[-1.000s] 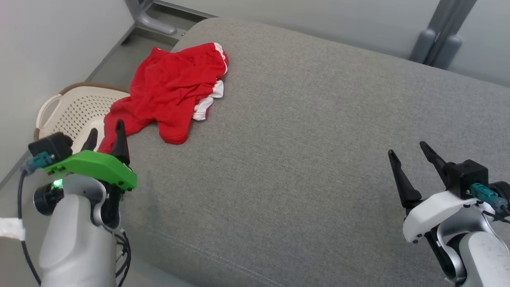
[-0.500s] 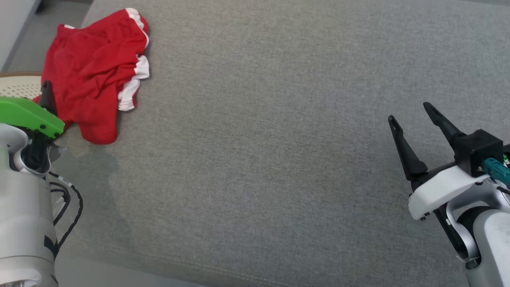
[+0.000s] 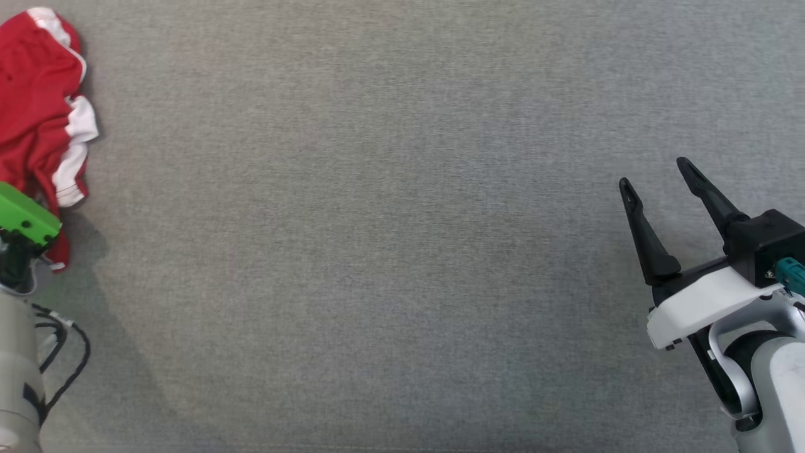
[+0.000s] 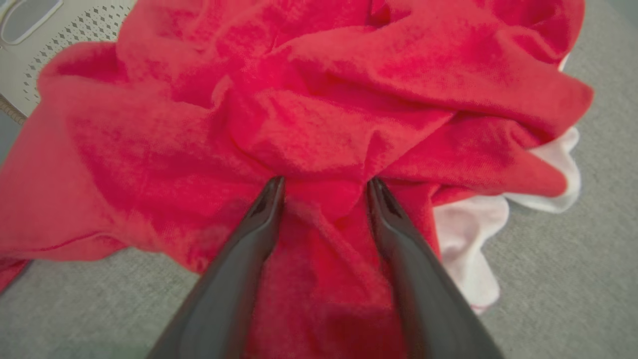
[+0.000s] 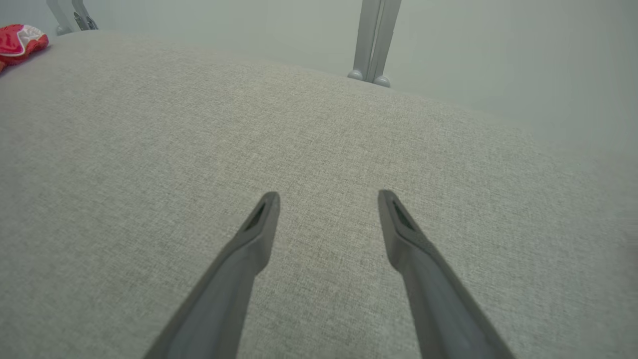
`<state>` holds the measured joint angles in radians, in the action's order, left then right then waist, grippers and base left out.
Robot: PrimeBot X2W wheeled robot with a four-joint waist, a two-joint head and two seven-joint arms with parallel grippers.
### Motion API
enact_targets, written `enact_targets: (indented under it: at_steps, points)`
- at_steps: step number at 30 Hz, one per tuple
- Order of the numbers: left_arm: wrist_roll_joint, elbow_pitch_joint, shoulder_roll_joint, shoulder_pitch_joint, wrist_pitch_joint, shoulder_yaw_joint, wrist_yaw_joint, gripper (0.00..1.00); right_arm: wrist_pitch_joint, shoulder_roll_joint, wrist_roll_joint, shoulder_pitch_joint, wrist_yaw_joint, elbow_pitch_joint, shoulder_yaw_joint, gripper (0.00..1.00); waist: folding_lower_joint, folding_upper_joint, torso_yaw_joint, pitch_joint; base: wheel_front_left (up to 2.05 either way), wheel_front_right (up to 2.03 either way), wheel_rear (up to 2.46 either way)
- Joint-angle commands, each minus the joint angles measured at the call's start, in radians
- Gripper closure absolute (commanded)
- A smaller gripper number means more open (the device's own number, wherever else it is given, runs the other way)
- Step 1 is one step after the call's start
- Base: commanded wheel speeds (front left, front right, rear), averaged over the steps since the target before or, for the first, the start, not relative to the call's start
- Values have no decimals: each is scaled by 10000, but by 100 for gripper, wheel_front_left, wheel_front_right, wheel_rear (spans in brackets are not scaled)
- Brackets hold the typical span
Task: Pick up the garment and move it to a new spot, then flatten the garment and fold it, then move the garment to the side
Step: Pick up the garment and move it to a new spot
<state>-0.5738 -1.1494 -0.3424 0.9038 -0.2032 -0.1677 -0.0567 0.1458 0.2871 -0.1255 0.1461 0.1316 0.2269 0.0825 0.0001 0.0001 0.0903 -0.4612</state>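
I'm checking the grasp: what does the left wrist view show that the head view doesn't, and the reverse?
Left wrist view: left gripper open, fingertips astride a fold of the red garment; a perforated basket at the corner. Head view: right gripper open over the grey cushion. Both: the garment and the cushion.

so the right pincer (image 3: pixel 653 172) has 2 long black pointy fingers, a white shell (image 3: pixel 698 305) under them, and a black block (image 3: pixel 764 242) w/ a teal plug (image 3: pixel 790 272). Pale grey forearm (image 3: pixel 780 377). Left side has a bright green cover (image 3: pixel 25 217), silver forearm (image 3: pixel 16 371) and loose black cables (image 3: pixel 63 352). Left pincer (image 4: pixel 325 180) fingers look dark grey, kinda glossy.
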Motion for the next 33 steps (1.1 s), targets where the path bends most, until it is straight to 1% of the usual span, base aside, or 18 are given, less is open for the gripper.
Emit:
enact_targets:
  at_steps: [1, 2, 6, 10, 13, 18, 21, 26, 33]
  points:
    - [53, -219, -38, -174, -99, 58, -17, 100, -101, -73, -30, -104, -19, -72, -19, 0, -1, -1, -258, 92, 0, 0, 0]
    - [75, -276, -103, -196, -74, 98, -99, 100, -146, -112, -59, -113, -19, -144, 9, 0, -1, -1, -248, 203, 0, 0, 0]
    - [318, -205, -663, -32, 256, 339, -351, 100, -417, -268, -244, -100, -19, -543, 177, 0, -1, -1, -166, 734, 0, 0, 0]
    - [639, 259, -1051, 508, 666, 746, -590, 100, -801, -535, -344, -53, -19, -1079, 281, 0, -1, -1, -28, 1395, 0, 0, 0]
    - [977, 791, -1490, 922, 942, 1188, -653, 100, -1118, -777, -476, 38, -19, -1581, 424, 0, -1, -1, -42, 1928, 0, 0, 0]
    - [1219, 1845, -1535, 1659, 988, 1731, -718, 100, -1576, -1080, -633, 113, -19, -2300, 661, 0, -1, -1, -229, 2718, 0, 0, 0]
    - [1251, 2681, -1258, 2034, 874, 2146, -728, 100, -1826, -1254, -702, 14, -19, -2654, 656, 0, -1, -1, -437, 3109, 0, 0, 0]
    - [1167, 4149, -784, 2165, 485, 2660, -736, 100, -2102, -1474, -759, -198, -19, -2997, 528, 0, -1, -1, -893, 3529, 0, 0, 0]
    - [926, 6723, 330, 1094, 47, 3303, -656, 100, -2346, -1637, -831, -224, -19, -3266, 441, 0, -1, -1, -1900, 3826, 0, 0, 0]
